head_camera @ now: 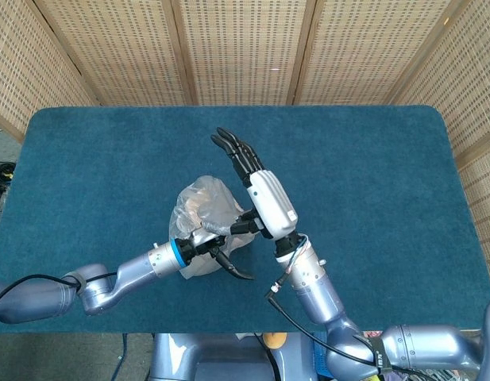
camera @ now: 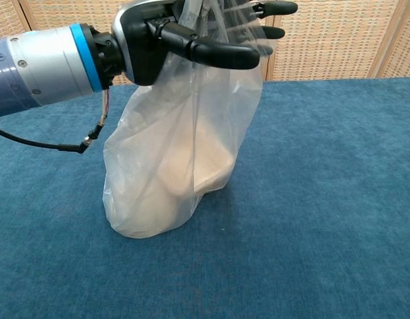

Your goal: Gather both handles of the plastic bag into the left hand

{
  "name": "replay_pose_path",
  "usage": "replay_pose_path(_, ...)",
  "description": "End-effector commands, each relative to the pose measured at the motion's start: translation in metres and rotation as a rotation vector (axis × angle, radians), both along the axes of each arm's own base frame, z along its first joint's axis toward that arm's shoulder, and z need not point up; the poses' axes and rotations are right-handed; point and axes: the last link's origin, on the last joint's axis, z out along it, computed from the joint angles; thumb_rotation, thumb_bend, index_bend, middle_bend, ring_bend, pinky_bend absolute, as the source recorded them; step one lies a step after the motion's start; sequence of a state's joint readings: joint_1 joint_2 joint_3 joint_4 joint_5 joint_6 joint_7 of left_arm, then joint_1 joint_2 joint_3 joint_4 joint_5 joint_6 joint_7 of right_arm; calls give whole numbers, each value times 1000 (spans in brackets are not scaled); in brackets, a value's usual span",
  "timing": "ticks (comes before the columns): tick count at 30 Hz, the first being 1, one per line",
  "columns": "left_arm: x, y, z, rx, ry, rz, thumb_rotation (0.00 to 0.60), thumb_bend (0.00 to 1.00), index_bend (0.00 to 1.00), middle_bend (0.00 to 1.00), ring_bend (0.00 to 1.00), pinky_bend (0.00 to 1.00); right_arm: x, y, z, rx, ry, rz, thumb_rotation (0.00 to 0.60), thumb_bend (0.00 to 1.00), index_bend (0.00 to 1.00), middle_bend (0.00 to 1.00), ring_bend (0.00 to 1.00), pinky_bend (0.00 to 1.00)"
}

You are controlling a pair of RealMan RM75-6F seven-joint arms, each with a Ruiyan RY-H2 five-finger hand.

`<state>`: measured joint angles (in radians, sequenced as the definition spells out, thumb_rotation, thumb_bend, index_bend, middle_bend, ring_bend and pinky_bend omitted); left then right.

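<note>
Your left hand (camera: pixel 171 43) grips the top of the plastic bag (camera: pixel 171 153), which stands upright on the blue table (camera: pixel 337 199) near centre w/ a pale item inside. Your right hand (head_camera: pixel 256 186) is above the bag, fingers (head_camera: pixel 233 148) straight and close together, holding nothing.

bright, even light; soft shadows, sharp focus

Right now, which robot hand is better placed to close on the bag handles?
Left robot hand: it's already at the top of the translucent plastic bag. Right robot hand is above, fingers extended.
</note>
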<state>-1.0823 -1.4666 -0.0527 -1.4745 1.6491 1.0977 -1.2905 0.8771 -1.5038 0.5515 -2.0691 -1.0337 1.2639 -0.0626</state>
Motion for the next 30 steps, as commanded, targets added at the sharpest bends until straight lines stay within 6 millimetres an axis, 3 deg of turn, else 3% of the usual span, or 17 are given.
replay_pose_path(1,2,2,-1,10,-11,12,600,91,82,0,15,5,0,1,-1,2,5,4,600,0,0,0,0,0)
replay_pose_path(9,2,5,4,21,-51,36,600,89,81,0,15,5,-6,10,-13,43,27,8,600,0,0,0,0,0)
replay_pose_path(22,8,6,9,39,-69,43,600,90,78,0,15,5,-3,21,-12,54,21,38,600,0,0,0,0,0)
replay_pose_path(30,10,-1,9,10,-143,25,600,91,56,0,27,30,-5,18,-15,42,37,29,600,0,0,0,0,0)
